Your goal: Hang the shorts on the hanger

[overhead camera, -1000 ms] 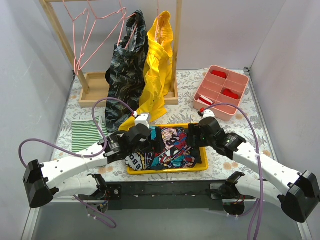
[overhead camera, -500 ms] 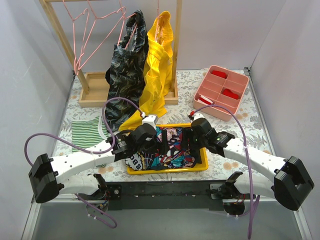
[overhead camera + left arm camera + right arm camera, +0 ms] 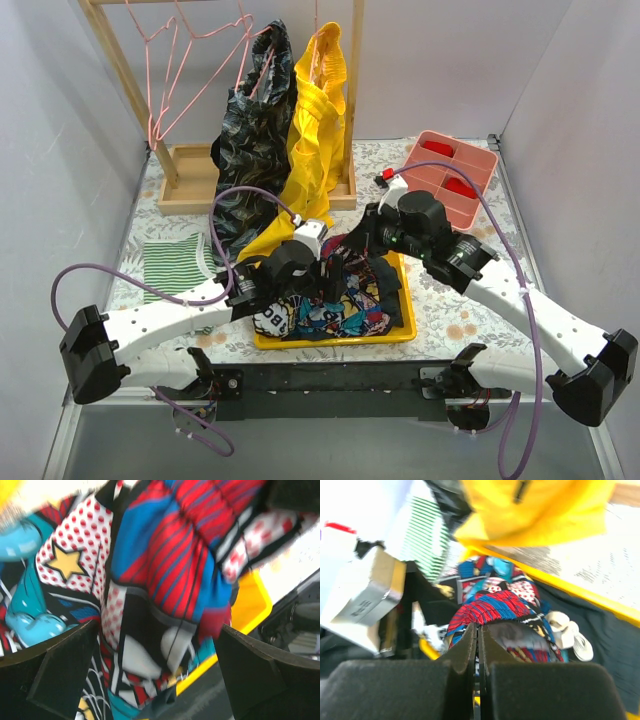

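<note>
Right fingers (image 3: 460, 680) clenched on the shorts (image 3: 345, 310), bunched mid-frame over the yellow tray (image 3: 340, 341); left fingers (image 3: 65, 675) spread wide. Soft, light, floppy cloth, so I'd take the waistband ends.

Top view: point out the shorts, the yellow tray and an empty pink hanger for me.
shorts (image 3: 348, 300), top external view, printed cloth bunched in the tray.
yellow tray (image 3: 340, 340), top external view, its near rim.
empty pink hanger (image 3: 200, 95), top external view, its long slanted wire.
</note>
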Motion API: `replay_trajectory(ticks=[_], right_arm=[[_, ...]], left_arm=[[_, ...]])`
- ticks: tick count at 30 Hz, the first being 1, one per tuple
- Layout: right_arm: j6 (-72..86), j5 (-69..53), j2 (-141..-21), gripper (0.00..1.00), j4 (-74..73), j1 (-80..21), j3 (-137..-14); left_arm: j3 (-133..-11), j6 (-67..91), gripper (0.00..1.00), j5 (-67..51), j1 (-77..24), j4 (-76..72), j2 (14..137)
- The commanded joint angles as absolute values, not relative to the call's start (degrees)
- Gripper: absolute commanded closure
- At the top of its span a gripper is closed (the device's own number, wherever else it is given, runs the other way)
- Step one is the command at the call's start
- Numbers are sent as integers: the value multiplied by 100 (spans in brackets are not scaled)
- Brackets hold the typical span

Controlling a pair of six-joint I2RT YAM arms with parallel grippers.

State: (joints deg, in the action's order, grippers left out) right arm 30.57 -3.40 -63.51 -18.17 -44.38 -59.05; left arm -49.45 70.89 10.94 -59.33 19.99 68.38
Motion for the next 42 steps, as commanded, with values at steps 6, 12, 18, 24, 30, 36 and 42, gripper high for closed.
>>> replay_trajectory(ticks=[6, 12, 18, 24, 30, 36, 42], right_arm=[[3445, -1397, -6232, 99, -1415, -4456, -6293], [3437, -1231, -6038, 98, -1625, -4465, -6548], [3217, -362, -5547, 29, -2152, -4465, -6451], [3243, 913, -4835, 13, -2776, -4456, -5960], [3542, 662, -4175, 6, -2235, -4465, -4572], [3210, 1250, -5278, 2, -1328, -5639, -4569], [2392, 1275, -7089, 1, -538, -6688, -5571]], left_arm=[[-5317, 6284, 2, 2126, -5933, 1249, 6820], [-5107, 6275, 86, 2205, -5933, 555, 6689], [-5431, 6249, 100, 2943, -5933, 895, 6118], [-6564, 5898, 100, 3612, -5933, 1449, 5660], [-8199, 5152, 100, 4446, -5941, 1442, 5792], [-9095, 3895, 100, 4991, -5933, 204, 5932], [-10194, 2814, 100, 4949, -5941, -1061, 6327]])
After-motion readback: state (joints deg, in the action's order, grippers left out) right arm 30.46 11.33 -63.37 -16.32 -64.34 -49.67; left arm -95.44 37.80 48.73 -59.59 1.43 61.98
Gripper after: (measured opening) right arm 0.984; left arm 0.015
